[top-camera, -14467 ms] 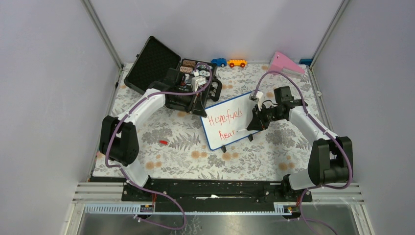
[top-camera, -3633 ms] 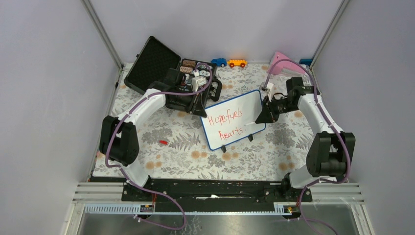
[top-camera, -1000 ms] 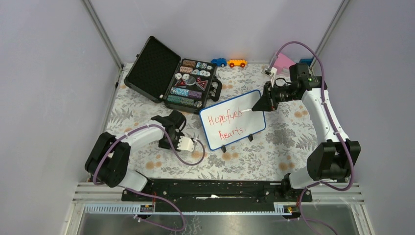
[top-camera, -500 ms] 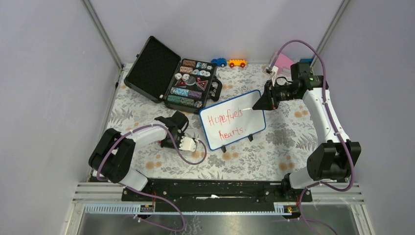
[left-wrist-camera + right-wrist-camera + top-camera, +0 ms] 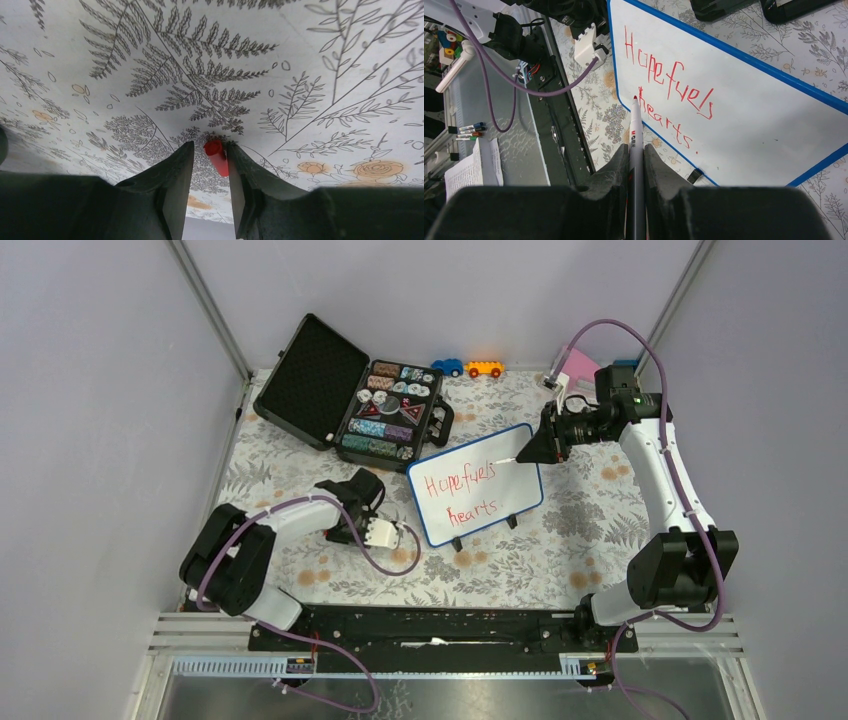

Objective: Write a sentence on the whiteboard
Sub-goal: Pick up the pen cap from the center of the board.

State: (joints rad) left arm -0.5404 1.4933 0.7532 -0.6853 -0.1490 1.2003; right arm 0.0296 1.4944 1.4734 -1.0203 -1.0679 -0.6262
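Observation:
The whiteboard [image 5: 478, 495] stands on its two black feet mid-table, blue-framed, and shows in the right wrist view [image 5: 764, 115] too. The sentence [image 5: 461, 486] "Hope fuels hearts." is in red on two lines [image 5: 669, 87]. My right gripper [image 5: 535, 449] is shut on a white red-tipped marker [image 5: 635, 131], held just off the board's top right corner. My left gripper [image 5: 340, 530] is down at the floral mat left of the board, jaws open around a small red marker cap [image 5: 216, 156]. The cap touches the right finger [image 5: 245, 185] and stands apart from the left one.
An open black case [image 5: 345, 390] of poker chips lies at the back left. A blue toy car [image 5: 447, 367], an orange toy car [image 5: 484, 368] and a pink object [image 5: 578, 364] sit along the back edge. The enclosure's walls stand close on both sides.
"hearts." was finished and the right gripper lifted the marker off the board to its top right. The left arm left the case and came down around the red cap.

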